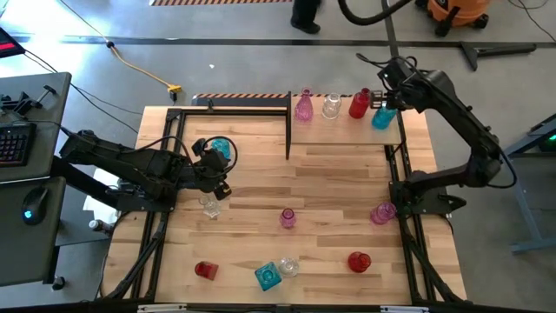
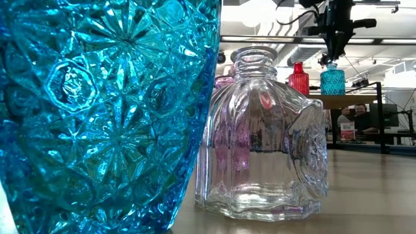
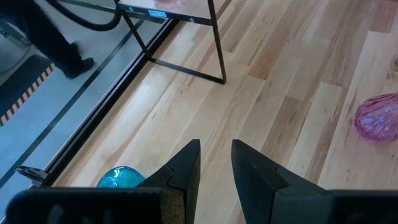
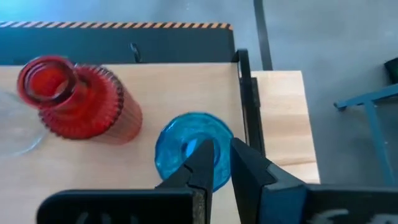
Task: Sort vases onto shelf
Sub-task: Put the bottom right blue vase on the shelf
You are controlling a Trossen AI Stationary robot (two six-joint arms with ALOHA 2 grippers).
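Pinching the mouth rim of the teal vase (image 4: 186, 146) with the right fingers (image 4: 200, 169), drawn almost together on the glass wall, at the right end of the shelf (image 1: 343, 139). Standing just beside the red vase (image 4: 78, 102), with a clear vase (image 1: 331, 106) and a pink vase (image 1: 303, 106) further along the same row. Judged hard, slick and breakable, fairly heavy for its size: best taken at the rim or narrow neck, kept upright, lowered gently, released only once the base sits flat and clear of the shelf edge. Hanging over the left part of the desk (image 1: 330, 187) with the left fingers (image 3: 183, 171) apart on nothing, near another teal vase (image 1: 220, 149) and a small clear one (image 1: 211, 207). Scattered elsewhere across the desk, several more vases in pink, red, teal and clear, not yet shelved.
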